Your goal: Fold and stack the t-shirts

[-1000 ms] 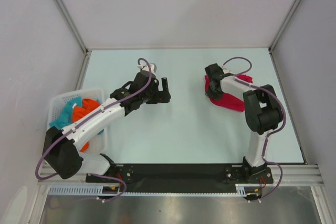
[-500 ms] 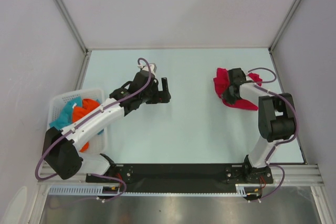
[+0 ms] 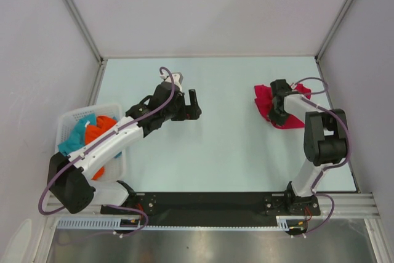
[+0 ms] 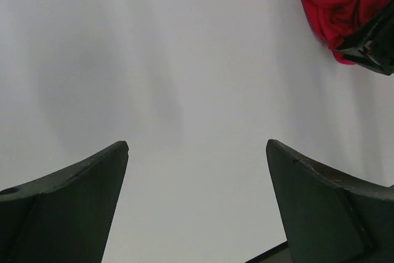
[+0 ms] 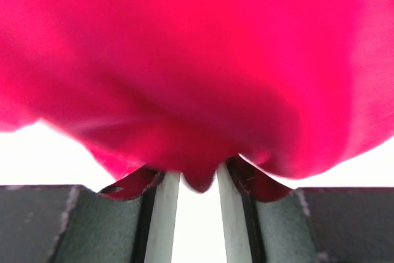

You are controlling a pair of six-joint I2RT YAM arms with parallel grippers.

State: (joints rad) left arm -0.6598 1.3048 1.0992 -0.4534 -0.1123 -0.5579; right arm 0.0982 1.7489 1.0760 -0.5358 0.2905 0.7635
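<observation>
pale table (image 3: 221, 152) fills the middle of the overhead view. a white basket (image 3: 66, 121) holding teal and orange cloth (image 3: 93, 132) sits at the left edge. the crumpled red t-shirt (image 3: 263, 98) lies right of centre, with a fold pinched in the right gripper (image 5: 197, 180). the left gripper (image 4: 197, 146), left of centre, hovers over bare table with its jaws spread wide.

One crimson t-shirt (image 3: 263, 98), one white basket (image 3: 62, 129), two arms (image 3: 117, 140) (image 3: 323, 144)
</observation>
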